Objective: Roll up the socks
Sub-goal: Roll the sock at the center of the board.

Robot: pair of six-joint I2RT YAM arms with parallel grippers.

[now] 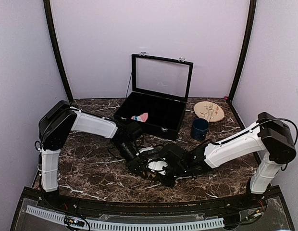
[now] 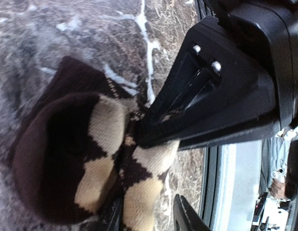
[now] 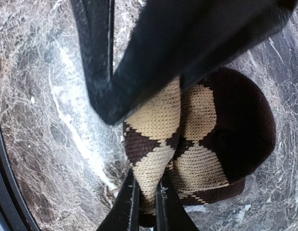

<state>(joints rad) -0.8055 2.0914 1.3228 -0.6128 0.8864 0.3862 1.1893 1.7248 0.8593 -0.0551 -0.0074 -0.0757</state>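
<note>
**A:** Where does the brown sock (image 3: 221, 130) sit?

**B:** On the dark marbled surface (image 1: 91, 168), near the front middle. It is bunched into a rounded lump, dark brown outside, with a strip of tan diamonds leading off it.

**A:** What is the right gripper (image 3: 146, 209) doing?

**B:** It is drawn in narrow, and its two fingers pinch that diamond strip between them.

**A:** And the left gripper (image 2: 149, 214)?

**B:** It comes at the same sock from the other side, very close. Its fingers stand on either side of the strip and are set fairly narrow. A sliver of the surface shows beside one finger, and the gripper is not clamping the fabric.

**A:** How do the two look from above?

**B:** They meet nose to nose over the sock and hide almost all of it. In the left wrist view, the right gripper's tip presses into the fabric where the strip leaves the lump.

**A:** Where is the other sock?

**B:** The pink sock (image 1: 140, 117) lies inside the black case (image 1: 158, 128) at the back, well apart from both grippers. The case's lid (image 1: 161, 77) stands upright.

**A:** Is there anything else?

**B:** A blue mug (image 1: 199, 129) stands just right of the case. A round wooden disc (image 1: 209, 111) lies behind the mug.
</note>
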